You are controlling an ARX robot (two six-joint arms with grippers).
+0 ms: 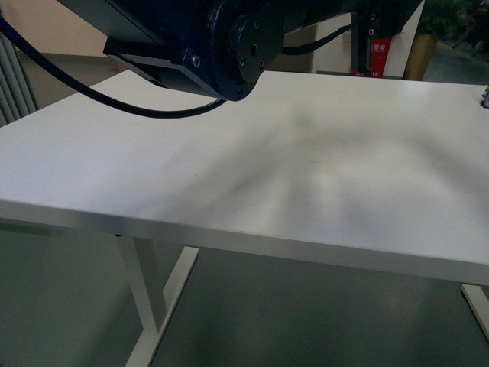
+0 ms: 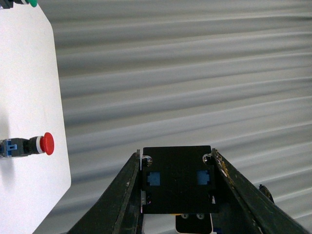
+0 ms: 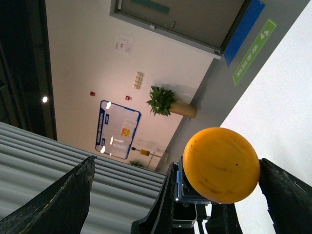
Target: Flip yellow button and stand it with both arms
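Your left jaws are closed, fingers (image 2: 119, 200) gripping the black block of the yellow button (image 3: 222, 165). The button is held in the air, off the desk (image 1: 321, 168), not standing on it. Your right jaws are spread wide, fingers (image 3: 68, 204) either side of the cap, no contact visible. Judgement: pick-up is done; handover, flip and standing on the desk remain.

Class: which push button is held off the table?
The yellow button, clamped in the jaws of the left gripper; the red button and green button rest on the table.
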